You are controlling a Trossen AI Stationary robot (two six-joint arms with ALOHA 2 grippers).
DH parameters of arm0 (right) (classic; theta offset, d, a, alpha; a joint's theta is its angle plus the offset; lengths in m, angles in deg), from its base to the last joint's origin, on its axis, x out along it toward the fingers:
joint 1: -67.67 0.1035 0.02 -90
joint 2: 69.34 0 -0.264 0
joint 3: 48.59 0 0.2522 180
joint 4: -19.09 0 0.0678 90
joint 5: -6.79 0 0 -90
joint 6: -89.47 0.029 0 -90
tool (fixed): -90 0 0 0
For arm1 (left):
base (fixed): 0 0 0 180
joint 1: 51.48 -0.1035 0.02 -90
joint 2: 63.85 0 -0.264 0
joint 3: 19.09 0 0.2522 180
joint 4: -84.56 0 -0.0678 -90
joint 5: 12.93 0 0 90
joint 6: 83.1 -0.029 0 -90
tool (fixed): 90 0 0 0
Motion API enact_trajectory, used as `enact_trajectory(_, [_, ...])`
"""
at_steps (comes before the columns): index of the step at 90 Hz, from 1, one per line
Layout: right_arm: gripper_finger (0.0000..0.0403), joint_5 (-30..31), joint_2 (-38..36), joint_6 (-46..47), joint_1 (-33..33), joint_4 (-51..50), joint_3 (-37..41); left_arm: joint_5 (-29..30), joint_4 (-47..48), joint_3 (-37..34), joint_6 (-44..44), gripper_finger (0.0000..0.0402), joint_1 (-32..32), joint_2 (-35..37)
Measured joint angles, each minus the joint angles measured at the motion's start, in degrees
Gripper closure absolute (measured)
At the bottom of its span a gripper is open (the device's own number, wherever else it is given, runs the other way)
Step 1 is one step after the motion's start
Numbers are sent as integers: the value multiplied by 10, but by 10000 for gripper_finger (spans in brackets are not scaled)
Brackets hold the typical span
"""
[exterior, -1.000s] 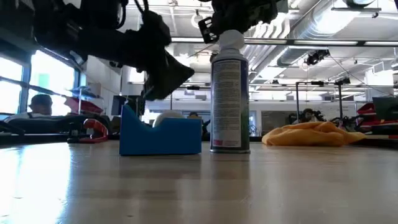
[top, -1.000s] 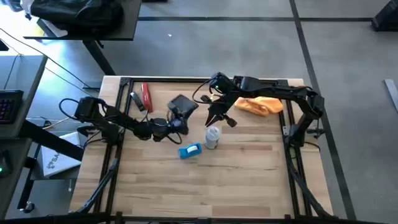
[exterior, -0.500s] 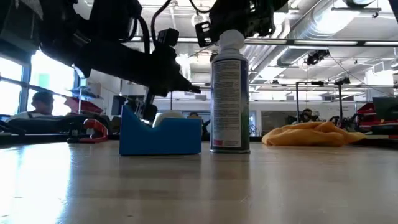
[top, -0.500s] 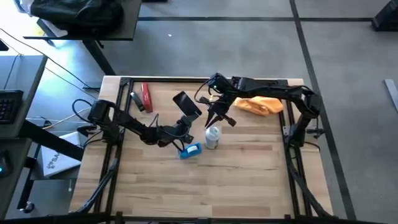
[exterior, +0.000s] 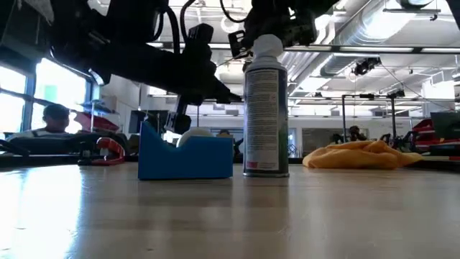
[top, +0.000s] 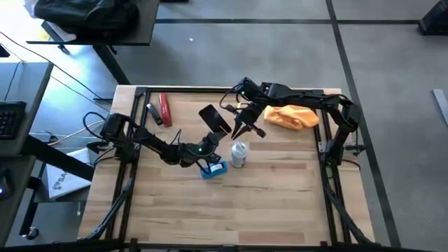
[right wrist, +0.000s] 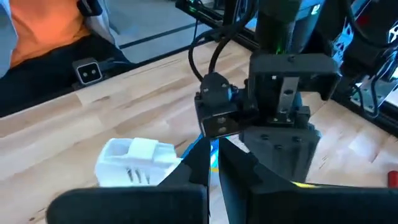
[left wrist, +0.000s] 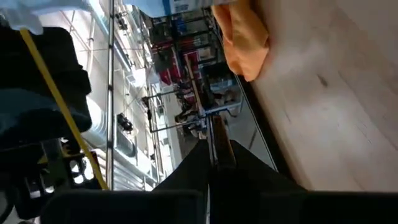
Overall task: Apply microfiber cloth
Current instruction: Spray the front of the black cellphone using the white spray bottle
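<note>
Left arm has swung right since a second ago; left gripper, clamped on the black phone, now holds it lifted at frame centre. Right gripper, fingers together, hovers above the spray can. Microfiber cloth unmoved, upper right.

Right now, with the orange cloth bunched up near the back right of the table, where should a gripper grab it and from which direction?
Probably from straight above: pinch a raised fold near the middle of the microfiber cloth. It lies crumpled in a low heap, so ridges stand up while its edges hug the table.
</note>
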Motion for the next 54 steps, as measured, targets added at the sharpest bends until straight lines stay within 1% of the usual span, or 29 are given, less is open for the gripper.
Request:
enact_trajectory(9, [403, -12, 0, -20, 0, -26, 1, 1, -1, 0, 4, 390, 4, 0])
enact_trajectory(24, [403, -10, 0, -21, 0, -29, 1, -2, -1, 0, 10, 390, 13, 0])
enact_trajectory(46, [403, -5, 0, -2, 0, -32, 1, -2, -1, 0, 14, 390, 24, 0])
enact_trajectory(54, [403, 5, 0, 15, 1, -33, 1, -13, -5, 0, 3, 390, 21, 0])
